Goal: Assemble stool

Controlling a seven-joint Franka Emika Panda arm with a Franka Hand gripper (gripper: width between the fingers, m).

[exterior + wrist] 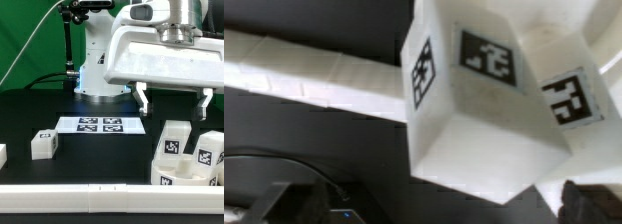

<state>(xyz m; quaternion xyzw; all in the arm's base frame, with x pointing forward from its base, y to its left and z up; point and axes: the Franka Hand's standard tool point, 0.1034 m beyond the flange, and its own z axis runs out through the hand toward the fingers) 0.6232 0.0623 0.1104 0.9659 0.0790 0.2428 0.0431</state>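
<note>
- Stool legs (pixel 176 140) stand clustered in a round white holder at the exterior view's right, tags outward, which we judge aids tracking.
- Hand (pixel 173 106) hovers above them, spread wide and empty, presumably poised for a grasp.

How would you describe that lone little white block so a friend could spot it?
Find the marker board, the flat white sheet of tags in the middle of the black table. Just toward the exterior view's left of it stands a stubby white leg with a tag on top. Unlike the other tagged parts, bunched at the exterior view's right, it stands alone.
</note>
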